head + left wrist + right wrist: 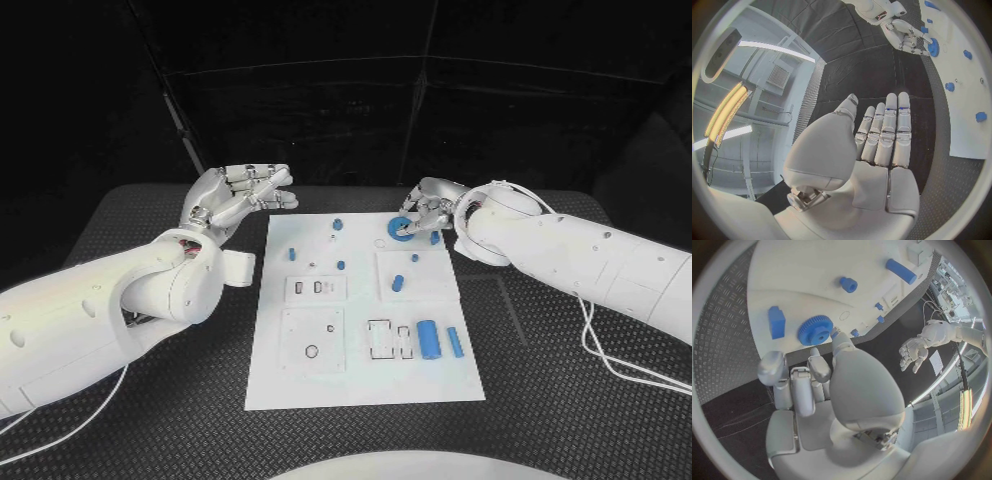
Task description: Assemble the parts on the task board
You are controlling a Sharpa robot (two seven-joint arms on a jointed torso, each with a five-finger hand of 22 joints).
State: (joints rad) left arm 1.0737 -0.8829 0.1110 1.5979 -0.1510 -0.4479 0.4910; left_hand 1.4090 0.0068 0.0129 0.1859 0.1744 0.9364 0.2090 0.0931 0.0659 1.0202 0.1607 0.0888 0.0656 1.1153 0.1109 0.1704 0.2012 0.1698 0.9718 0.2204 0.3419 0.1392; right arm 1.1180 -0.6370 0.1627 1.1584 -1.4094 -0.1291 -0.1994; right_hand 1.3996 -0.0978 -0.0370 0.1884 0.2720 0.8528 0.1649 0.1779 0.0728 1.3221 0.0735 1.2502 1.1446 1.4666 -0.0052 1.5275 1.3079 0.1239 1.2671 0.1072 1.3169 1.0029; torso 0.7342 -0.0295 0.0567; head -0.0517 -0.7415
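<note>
Blue cylinder point(430, 336) lengthwise along board, right hand point(428, 212) fingering gear point(397, 228), left hand point(242, 193) empty, spread

the task board point(361, 370) looks smooth matt white; the blue gear point(815, 330) looks like matt plastic with ridged teeth; the table point(548, 350) has a rough, studded black mat.

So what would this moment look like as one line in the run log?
left hand: open, raised beside task board | right hand: fingers at blue gear, grasp unclear | other blue parts: lying on board
</note>
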